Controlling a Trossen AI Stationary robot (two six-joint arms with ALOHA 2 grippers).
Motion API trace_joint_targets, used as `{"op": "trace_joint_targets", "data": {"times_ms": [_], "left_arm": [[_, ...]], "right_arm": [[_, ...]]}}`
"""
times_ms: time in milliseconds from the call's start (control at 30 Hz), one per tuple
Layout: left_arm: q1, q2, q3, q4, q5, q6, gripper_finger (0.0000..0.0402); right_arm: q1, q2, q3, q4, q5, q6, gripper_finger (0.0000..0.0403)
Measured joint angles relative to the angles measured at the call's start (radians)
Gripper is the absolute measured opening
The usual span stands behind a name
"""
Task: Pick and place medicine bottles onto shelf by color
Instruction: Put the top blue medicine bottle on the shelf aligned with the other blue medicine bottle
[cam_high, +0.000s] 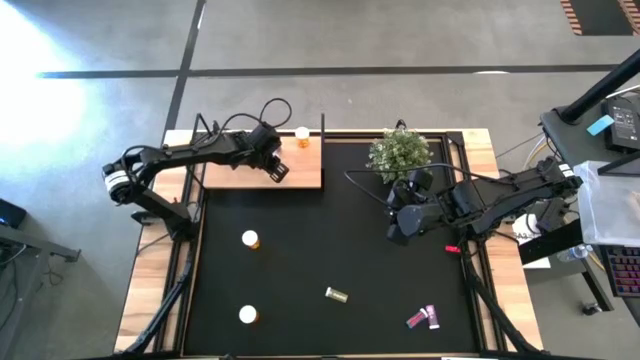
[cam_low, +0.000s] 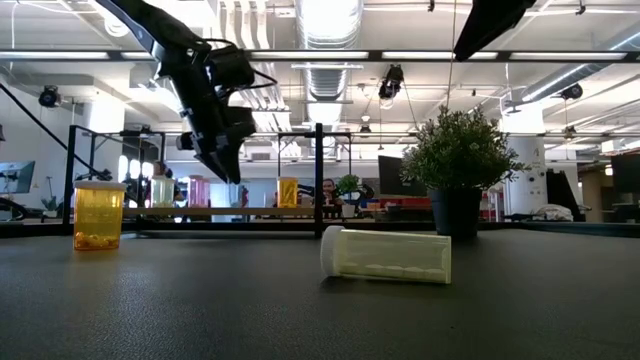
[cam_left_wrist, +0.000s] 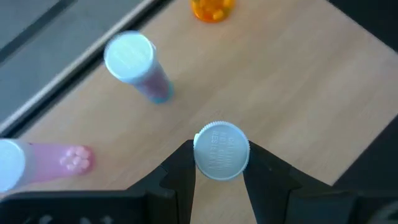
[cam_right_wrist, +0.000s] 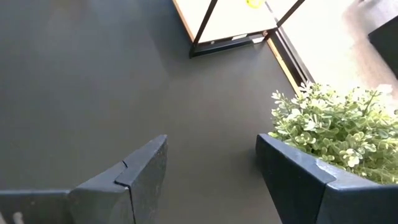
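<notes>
My left gripper (cam_left_wrist: 221, 171) is over the light-wood shelf (cam_high: 235, 176) and shut on a white-capped medicine bottle (cam_left_wrist: 221, 150) whose body is hidden under its cap. Standing on the shelf's board are a blue-teal bottle (cam_left_wrist: 140, 65), a pink bottle (cam_left_wrist: 53, 162) and an orange bottle (cam_high: 302, 136). My right gripper (cam_right_wrist: 211, 171) hangs open over the black mat beside the plant (cam_high: 399, 152), with nothing between its fingers. On the mat, two orange bottles (cam_high: 250, 240) (cam_high: 247, 315) stand upright. A yellowish bottle (cam_low: 388, 255) and pink bottles (cam_high: 422, 318) lie on their sides. My left gripper pinches the bottle between its two fingers (cam_left_wrist: 180, 174), at or just under the white cap (cam_left_wrist: 221, 155). The fingers slant down from above. The bottle stands upright in the hold with its cap toward the wrist camera. Whether its base touches the board I cannot tell.
Thin black posts (cam_high: 323, 128) rise at the shelf's edges. The potted plant (cam_low: 460, 170) stands at the mat's far right, close to my right gripper. The wooden table rim (cam_high: 150, 270) frames the black mat (cam_high: 330, 250), which has open room in its middle.
</notes>
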Motion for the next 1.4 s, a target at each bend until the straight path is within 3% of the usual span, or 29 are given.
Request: {"op": "trace_joint_targets", "data": {"times_ms": [400, 1400], "left_arm": [[0.003, 0.000, -0.001, 0.001, 0.003, 0.022, 0.0100], [0.020, 0.006, -0.002, 0.017, -0.007, 0.042, 0.0100]], "right_arm": [[0.000, 0.000, 0.001, 0.000, 0.000, -0.116, 0.0235], [0.000, 0.000, 0.007, 0.001, 0.000, -0.108, 0.0235]]}}
